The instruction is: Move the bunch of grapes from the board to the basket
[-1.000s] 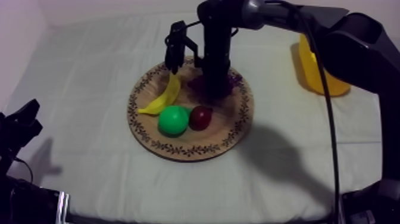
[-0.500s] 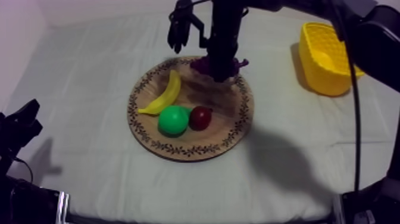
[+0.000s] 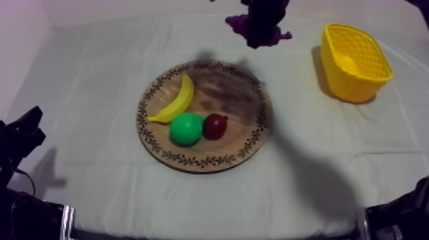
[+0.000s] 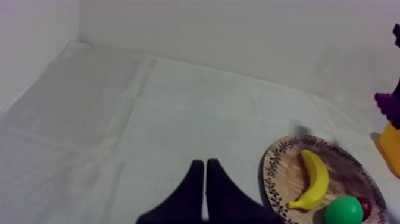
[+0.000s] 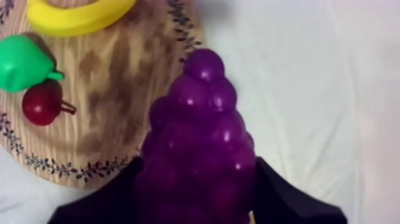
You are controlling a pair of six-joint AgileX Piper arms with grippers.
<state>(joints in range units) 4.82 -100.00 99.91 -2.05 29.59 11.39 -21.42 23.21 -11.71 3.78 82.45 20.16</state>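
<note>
Black against the grey-white cloth of the counter (image 3: 89,70), the left fingers (image 3: 20,135) sit low at the left edge, well apart from everything else. In the left wrist view these fingers (image 4: 194,190) lie pressed together as a narrow wedge, with nothing between them. Towards the middle lies the round wooden board (image 3: 239,137), its patterned rim all in sight. On it the banana (image 3: 177,100) lies along the left side. Nearer the camera sit the green pear (image 3: 186,129) and, just beside it on the right, the small red fruit (image 3: 215,126). A shadow falls over the right half of the board. Farther right, beyond the board's far rim, the bunch of grapes (image 3: 237,24) hangs in the air, clear of the board, clamped between the right fingers (image 5: 286,199). In the right wrist view the purple bunch sits tight between them, above the board's edge and the cloth. At the far right the yellow basket (image 3: 356,60) stands on the cloth, apart from the grapes.
</note>
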